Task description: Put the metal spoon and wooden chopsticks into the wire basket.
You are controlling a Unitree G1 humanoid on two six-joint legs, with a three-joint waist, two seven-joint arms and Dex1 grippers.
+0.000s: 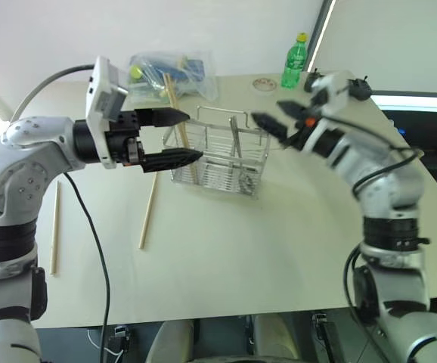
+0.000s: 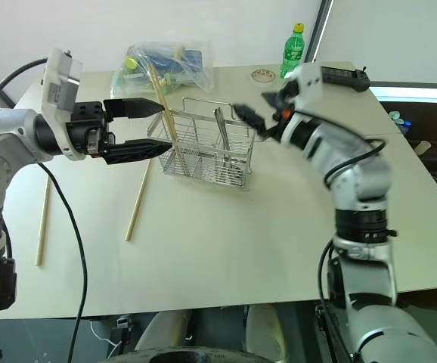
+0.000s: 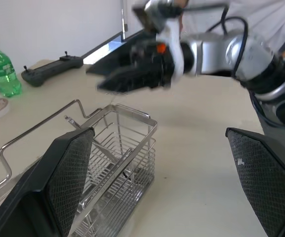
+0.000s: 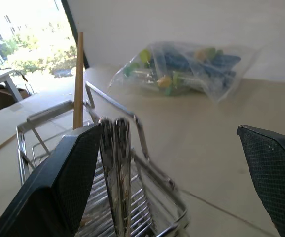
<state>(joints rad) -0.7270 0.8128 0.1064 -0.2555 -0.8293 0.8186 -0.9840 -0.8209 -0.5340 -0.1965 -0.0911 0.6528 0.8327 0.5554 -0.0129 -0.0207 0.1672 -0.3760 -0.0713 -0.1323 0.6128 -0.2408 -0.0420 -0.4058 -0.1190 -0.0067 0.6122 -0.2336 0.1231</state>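
Unlabelled chopsticks (image 1: 148, 212); green bottle's (image 1: 295, 60) label unreadable.

You have the wire basket (image 1: 217, 155) mid-table with the metal spoon (image 1: 236, 141) standing in it and two of the wooden chopsticks (image 1: 178, 117) leaning in its left end. Two more chopsticks (image 1: 148, 210) lie on the table (image 1: 279, 242) to its left. Behind the basket sit a plastic bag (image 1: 169, 74) and, further right, a bottle (image 1: 295, 61).
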